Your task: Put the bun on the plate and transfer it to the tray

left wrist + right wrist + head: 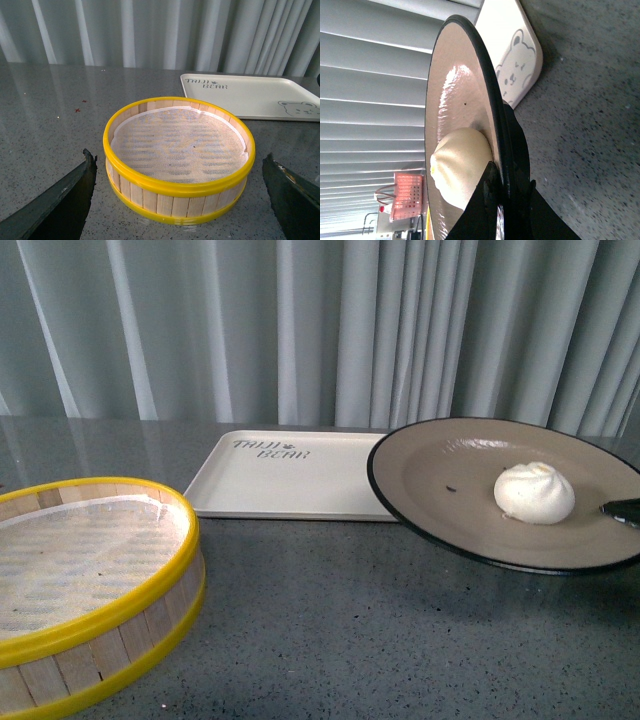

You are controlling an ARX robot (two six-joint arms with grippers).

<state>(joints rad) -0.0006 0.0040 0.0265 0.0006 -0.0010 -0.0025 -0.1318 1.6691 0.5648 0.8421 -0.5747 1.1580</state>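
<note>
Bun (535, 493) on plate (440, 470) held just beside tray (290, 490), right end effector (504, 182) clamping plate rim, left end effector (178, 157) spread wide

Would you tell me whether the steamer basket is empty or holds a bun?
Empty: the steamer basket shows only its white liner; the bun sits on the plate.

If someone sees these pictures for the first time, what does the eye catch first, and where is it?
First comes the white bun sitting on the grey-brown plate at the right, with the right gripper clamped on the plate's rim. Next is the yellow-rimmed steamer basket at the near left, holding only its cloth liner. Behind them lies the cream tray with BEAR lettering.
</note>
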